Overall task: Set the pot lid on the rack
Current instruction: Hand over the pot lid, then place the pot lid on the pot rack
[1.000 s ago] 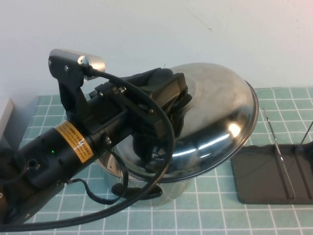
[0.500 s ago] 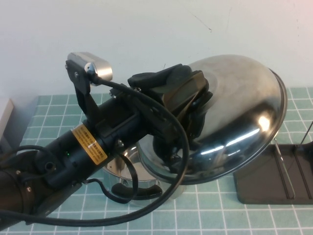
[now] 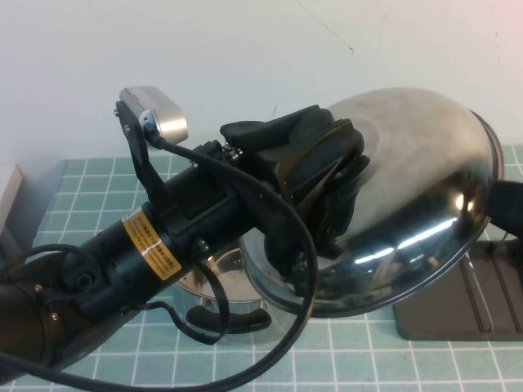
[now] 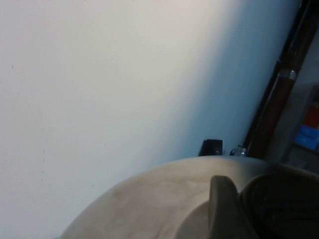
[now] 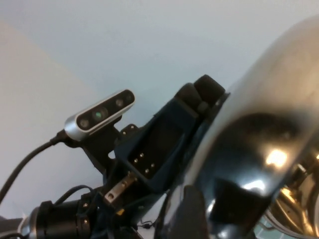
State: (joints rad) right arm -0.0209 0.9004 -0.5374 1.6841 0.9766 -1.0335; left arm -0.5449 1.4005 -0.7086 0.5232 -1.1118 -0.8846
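The left gripper, jaws clamped at the knob, is holding the pot lid tilted in the air between the pot and the rack. Lifting appears done; slotting it among the prongs is left. The right gripper is waiting beside the rim, jaw state indiscernible.

Black left arm, yellow warning label, looping black cable, silver wrist camera, black left end effector
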